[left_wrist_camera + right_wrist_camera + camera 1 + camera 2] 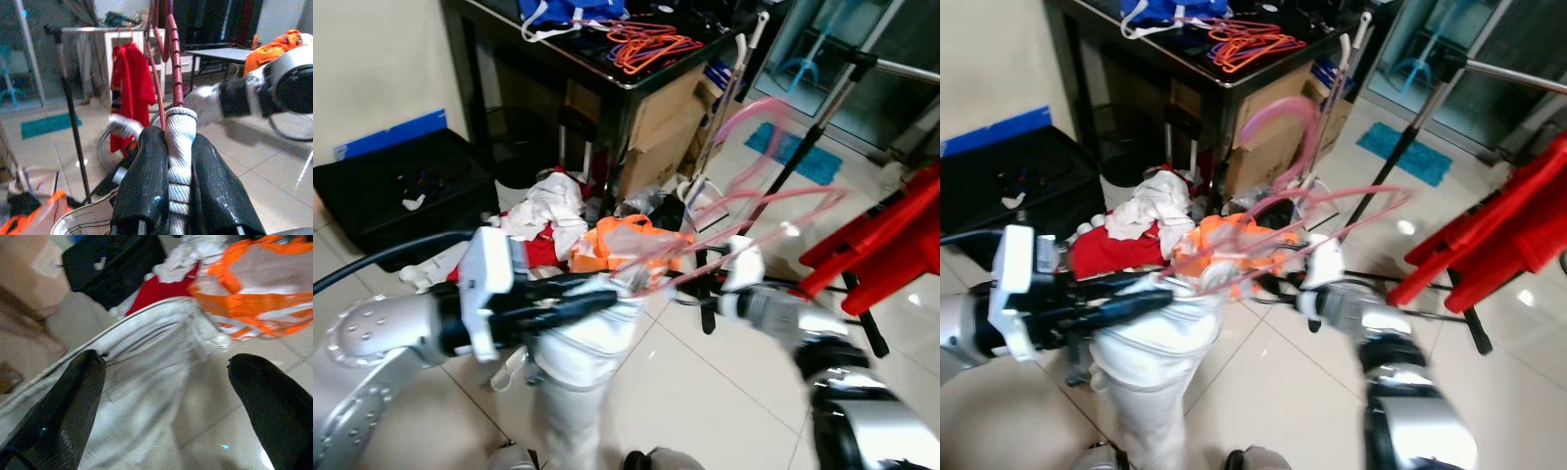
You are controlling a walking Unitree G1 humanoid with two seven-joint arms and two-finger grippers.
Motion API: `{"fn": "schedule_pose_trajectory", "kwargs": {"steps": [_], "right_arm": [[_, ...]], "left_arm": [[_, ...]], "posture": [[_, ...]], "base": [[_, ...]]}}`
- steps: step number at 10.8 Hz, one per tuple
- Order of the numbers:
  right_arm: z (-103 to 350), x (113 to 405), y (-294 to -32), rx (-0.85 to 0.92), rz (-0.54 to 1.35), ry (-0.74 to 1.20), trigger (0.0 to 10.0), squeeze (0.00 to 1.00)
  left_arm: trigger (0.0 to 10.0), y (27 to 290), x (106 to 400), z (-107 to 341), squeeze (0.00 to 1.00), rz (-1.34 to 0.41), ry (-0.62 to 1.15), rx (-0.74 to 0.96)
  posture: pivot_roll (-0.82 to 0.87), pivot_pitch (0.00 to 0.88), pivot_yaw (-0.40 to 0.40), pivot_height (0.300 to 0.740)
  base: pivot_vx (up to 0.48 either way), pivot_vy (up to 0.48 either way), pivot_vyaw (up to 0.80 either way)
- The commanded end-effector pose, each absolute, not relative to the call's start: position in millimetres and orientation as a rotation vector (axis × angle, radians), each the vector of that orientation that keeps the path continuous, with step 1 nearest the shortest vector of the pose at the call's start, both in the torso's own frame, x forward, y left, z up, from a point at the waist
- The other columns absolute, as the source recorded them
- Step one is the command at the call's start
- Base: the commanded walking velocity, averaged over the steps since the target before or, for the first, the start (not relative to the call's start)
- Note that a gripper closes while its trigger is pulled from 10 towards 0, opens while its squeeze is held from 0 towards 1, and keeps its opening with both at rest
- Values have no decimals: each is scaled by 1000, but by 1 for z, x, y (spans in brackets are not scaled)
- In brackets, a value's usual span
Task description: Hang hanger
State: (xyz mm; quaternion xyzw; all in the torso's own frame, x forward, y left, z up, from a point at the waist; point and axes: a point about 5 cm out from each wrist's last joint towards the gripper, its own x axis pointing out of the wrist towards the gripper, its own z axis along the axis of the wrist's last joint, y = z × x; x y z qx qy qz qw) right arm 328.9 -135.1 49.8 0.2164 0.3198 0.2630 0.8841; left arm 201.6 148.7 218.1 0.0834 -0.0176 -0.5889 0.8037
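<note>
A pink hanger (773, 206), blurred by motion, stands over the floor with its hook (1283, 117) upward. A white garment (587, 343) hangs below it. My left gripper (612, 292) reaches in from the left and is shut on the garment's ribbed white collar (180, 147), where the hanger's red-pink wire (171, 63) rises between the fingers. My right gripper (166, 377) is open, just right of the garment near the hanger's lower edge, with the white cloth lying behind its spread fingers. A black rack stand with a silver bar (891, 67) is at the far right.
A dark table (607, 73) at the back holds orange hangers (646, 44) and blue cloth. Cardboard boxes (661, 127), a clothes pile (553, 206), an orange bag (626, 245) and a black case (401, 186) crowd the floor. A red garment (891, 245) hangs at right.
</note>
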Motion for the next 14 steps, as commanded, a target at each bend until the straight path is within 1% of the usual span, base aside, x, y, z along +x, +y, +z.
{"fn": "schedule_pose_trajectory", "kwargs": {"steps": [1, 2, 4, 5, 6, 7, 8, 9, 10, 12, 13, 14], "right_arm": [[48, 329, -140, 466, 515, 672, 10000, 0], [44, 328, -132, 530, 491, 692, 10000, 0], [38, 321, -129, 455, 550, 751, 10000, 0], [34, 318, -133, 381, 569, 775, 10000, 0], [32, 316, -144, 269, 610, 800, 10000, 0], [29, 312, -153, 125, 666, 824, 10000, 0], [27, 307, -169, -7, 692, 859, 10000, 0], [30, 309, -188, -18, 626, 850, 10000, 0], [38, 310, -208, 32, 566, 817, 10000, 0], [46, 311, -221, 124, 523, 751, 10000, 0], [49, 313, -228, 191, 414, 669, 10000, 0], [54, 316, -229, 199, 338, 564, 10000, 0]], "left_arm": [[10000, 139, 195, 227, 0, -1316, -93, 173], [10000, 135, 192, 228, 0, -1340, -92, 162], [10000, 134, 191, 229, 0, -1343, -86, 165], [10000, 135, 191, 229, 0, -1339, -80, 172], [10000, 138, 192, 228, 0, -1326, -71, 189], [10000, 140, 195, 227, 0, -1306, -66, 212], [10000, 146, 201, 223, 0, -1266, -46, 275], [10000, 151, 206, 219, 0, -1231, -34, 316], [10000, 156, 212, 217, 0, -1179, -40, 352], [10000, 158, 217, 217, 0, -1150, -62, 374], [10000, 167, 234, 200, 0, -1030, 12, 470], [10000, 178, 249, 184, 0, -869, 76, 482]], "posture": [[33, 108, -189, 740], [42, 108, -188, 740], [42, 108, -188, 740], [50, 105, -187, 740], [49, 103, -184, 740], [49, 103, -184, 740], [48, 108, -181, 740], [44, 107, -181, 740], [38, 109, -180, 740], [29, 109, -173, 740], [28, 107, -167, 740], [29, 106, -155, 740]], "base": [[0, 0, 0], [0, 0, 0], [0, 0, 0], [0, 0, 0], [0, 0, 0], [0, 0, 0], [0, 0, 0], [0, 0, 0], [0, 0, 0], [0, 0, 0], [0, 0, 0], [0, 0, 0]]}}
